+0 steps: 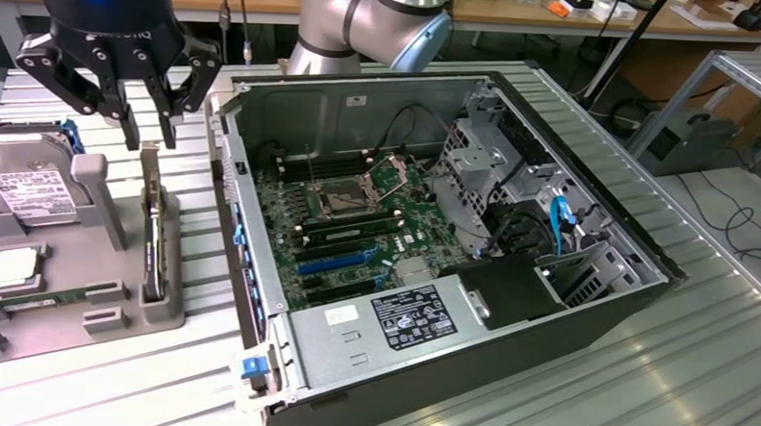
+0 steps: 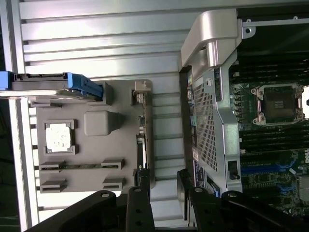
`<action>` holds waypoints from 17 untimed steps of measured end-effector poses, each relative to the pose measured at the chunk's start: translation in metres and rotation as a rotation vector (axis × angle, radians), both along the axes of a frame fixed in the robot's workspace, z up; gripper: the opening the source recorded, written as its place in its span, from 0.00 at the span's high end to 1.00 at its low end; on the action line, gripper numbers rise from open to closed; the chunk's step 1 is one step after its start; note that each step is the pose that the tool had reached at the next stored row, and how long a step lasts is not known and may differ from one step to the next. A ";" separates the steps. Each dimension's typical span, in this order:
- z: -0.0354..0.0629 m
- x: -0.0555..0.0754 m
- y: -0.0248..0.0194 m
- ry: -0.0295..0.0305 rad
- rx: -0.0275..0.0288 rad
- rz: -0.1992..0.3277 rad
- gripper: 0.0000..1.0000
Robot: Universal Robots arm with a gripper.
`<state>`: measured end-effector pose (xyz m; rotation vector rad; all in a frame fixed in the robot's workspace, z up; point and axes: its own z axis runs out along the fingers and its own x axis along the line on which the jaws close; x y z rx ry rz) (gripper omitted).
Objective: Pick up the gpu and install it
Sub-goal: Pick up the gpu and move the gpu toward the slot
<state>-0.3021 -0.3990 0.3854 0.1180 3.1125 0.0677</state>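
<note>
On tray (image 1: 55,329): one gpu (image 1: 156,242) (edgewise); above, two fingers (image 1: 130,125) spread.

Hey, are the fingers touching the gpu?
Cannot tell. In the exterior view the open fingers end right above the gpu; neither a gap nor contact shows plainly.

The thin dark gpu (image 1: 157,242) (image 2: 140,145) stands on edge in the gray holder's (image 1: 107,312) outer slot.

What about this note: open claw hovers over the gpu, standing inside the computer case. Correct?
No. The exterior view shows the gpu standing in the gray tray beside the computer case, not inside it. The open claw does hover over it.
</note>
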 end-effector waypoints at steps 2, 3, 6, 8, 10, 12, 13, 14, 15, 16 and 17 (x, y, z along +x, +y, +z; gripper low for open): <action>-0.0003 0.000 0.0000 0.0000 -0.0001 0.000 0.64; -0.0006 0.000 0.0000 0.0000 0.0000 0.000 0.64; -0.0017 0.000 0.0000 0.0000 0.0000 0.000 0.64; -0.0024 0.000 0.0000 0.0000 0.0000 0.000 0.64; -0.0033 0.000 0.0000 0.0000 0.0000 0.000 0.64; -0.0037 0.000 0.0000 0.0000 0.0000 0.000 0.64; -0.0039 0.000 0.0000 0.0000 -0.0001 0.000 0.64; -0.0042 0.000 0.0000 0.0000 0.0000 0.000 0.64; -0.0047 0.000 0.0000 0.0000 0.0000 0.000 0.64; -0.0050 0.000 0.0000 0.0000 -0.0001 0.000 0.64; -0.0052 0.000 0.0000 0.0000 -0.0001 0.000 0.64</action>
